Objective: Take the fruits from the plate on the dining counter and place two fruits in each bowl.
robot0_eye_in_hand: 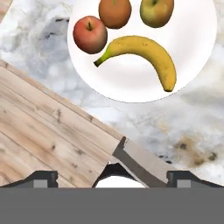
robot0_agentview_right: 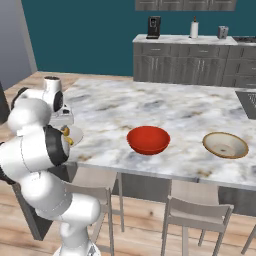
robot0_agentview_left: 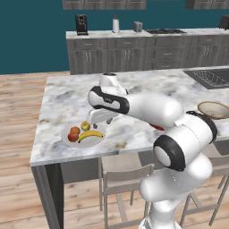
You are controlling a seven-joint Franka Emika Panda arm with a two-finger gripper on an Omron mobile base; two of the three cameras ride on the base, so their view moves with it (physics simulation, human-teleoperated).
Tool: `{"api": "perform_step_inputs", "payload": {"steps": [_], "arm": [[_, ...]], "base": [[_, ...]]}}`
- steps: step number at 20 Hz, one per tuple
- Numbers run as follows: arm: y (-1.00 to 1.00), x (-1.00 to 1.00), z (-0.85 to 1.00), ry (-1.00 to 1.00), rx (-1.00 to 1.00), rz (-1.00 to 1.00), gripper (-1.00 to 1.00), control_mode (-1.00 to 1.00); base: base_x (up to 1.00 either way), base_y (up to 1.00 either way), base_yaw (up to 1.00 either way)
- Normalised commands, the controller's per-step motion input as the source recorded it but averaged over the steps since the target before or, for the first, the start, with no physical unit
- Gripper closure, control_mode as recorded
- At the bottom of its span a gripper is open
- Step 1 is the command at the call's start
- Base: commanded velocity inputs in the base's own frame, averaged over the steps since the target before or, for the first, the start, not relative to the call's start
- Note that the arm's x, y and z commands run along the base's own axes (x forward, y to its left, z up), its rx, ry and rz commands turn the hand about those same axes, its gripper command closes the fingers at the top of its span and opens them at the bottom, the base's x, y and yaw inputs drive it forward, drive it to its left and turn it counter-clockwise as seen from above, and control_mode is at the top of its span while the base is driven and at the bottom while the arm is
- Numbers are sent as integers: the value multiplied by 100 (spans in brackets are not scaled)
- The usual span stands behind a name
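The marble bench [robot0_agentview_left: 134, 89] spans the room's middle, with wooden floor around it and stools tucked under its near edge. My white arm reaches across the bench toward its left end.

The plate [robot0_eye_in_hand: 192, 65] sits near the bench's left front corner, close to the edge. All 4 fruits lie on it. The banana [robot0_eye_in_hand: 146, 54] curves across the plate's middle. In the hand view, 3 round fruits line up beyond the banana: the red apple [robot0_eye_in_hand: 90, 34], the orange [robot0_eye_in_hand: 114, 12] just beside it, and the green apple [robot0_eye_in_hand: 156, 11].

The red bowl [robot0_agentview_right: 148, 140] stands near the bench's front edge, well apart from the plate. The tan bowl [robot0_agentview_right: 225, 145] stands further right, apart from the red bowl. Nothing lies inside either bowl.

My pincer [robot0_eye_in_hand: 112, 178] hangs above the bench edge, near the plate. Its 2 fingertips [robot0_eye_in_hand: 43, 178] stand wide apart, released, grasping nothing.
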Motion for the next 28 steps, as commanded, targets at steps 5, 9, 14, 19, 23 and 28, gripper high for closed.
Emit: {"api": "perform_step_inputs", "payload": {"steps": [5,9,14,19,23,28], "arm": [[1,43,-28,0,0,0,-100,-100],[0,46,-26,-1,0,0,-100,-100],[0,46,-29,-8,0,0,-100,-100],[10,37,-53,-14,-1,0,-100,-100],[12,4,-55,-3,0,0,-100,-100],[1,5,-47,-5,0,0,-100,-100]], "base": [[0,0,0],[0,0,0],[0,0,0],[0,0,0],[0,0,0],[0,0,0]]}}
